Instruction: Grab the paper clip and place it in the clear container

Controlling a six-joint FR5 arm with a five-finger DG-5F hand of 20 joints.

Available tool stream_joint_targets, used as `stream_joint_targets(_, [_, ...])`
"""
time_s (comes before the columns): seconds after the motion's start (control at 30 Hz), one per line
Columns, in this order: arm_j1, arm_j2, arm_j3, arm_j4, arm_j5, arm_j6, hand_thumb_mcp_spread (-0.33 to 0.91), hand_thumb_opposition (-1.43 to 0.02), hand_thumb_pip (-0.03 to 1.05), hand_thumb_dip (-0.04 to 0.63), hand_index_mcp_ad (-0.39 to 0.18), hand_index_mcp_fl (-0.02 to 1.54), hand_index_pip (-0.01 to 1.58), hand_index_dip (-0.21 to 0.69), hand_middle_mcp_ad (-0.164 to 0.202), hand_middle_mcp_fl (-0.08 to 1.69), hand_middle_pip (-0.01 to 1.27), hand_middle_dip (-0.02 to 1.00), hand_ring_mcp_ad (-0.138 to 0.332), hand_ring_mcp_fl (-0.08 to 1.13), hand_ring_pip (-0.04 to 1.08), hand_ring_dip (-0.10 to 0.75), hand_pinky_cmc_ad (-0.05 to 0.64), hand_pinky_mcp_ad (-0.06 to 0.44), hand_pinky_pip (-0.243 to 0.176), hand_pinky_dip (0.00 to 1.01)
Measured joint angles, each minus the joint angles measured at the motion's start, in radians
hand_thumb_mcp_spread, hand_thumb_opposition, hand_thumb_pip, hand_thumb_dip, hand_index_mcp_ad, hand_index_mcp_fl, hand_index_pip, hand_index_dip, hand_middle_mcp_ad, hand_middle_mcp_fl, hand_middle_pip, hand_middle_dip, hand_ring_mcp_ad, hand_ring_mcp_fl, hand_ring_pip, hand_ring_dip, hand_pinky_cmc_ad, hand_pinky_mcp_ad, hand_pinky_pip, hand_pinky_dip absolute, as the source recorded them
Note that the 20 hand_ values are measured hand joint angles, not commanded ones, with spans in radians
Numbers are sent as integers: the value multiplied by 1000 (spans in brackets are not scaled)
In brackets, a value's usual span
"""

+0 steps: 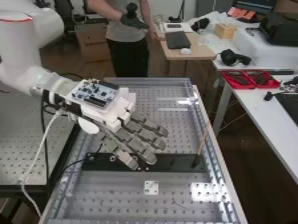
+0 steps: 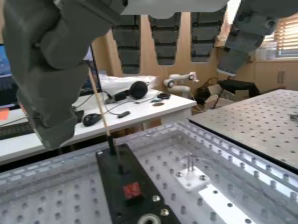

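Note:
In the high view the hand (image 1: 136, 139) is over the black bar, palm side down, its fingers partly curled. It is inside the outline of a large clear-walled tray (image 1: 219, 172) with a perforated floor; whether this is the task's clear container I cannot tell. In the wrist view the hand (image 2: 50, 82) has its thumb and fingers hanging well apart, with nothing between them. A white bracket (image 2: 193, 177) with thin upright metal pins stands on the tray floor. I cannot make out a paper clip for certain.
A black bar (image 1: 178, 162) crosses the tray, with a thin wooden stick (image 1: 203, 142) upright at one end. A small red block (image 2: 132, 190) is on the bar. Red bins (image 1: 249, 80) stand on the white side table.

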Motion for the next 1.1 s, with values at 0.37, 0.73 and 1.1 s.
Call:
stream_joint_targets(0.37, [-62,-91,11,75,27,-15,401,-775,529,192,-94,370,513,75,112,5,138,126,176,0,98,66,328,265,-75,237])
stream_joint_targets(0.73, [-119,-172,97,80,-31,-44,445,-803,539,222,-122,351,927,75,91,10,141,140,148,0,98,70,328,265,-75,201])
stream_joint_targets(1.1, [-168,-230,178,75,-155,-101,492,-836,527,237,-155,271,1283,113,93,56,141,155,126,0,101,84,328,264,-73,190])
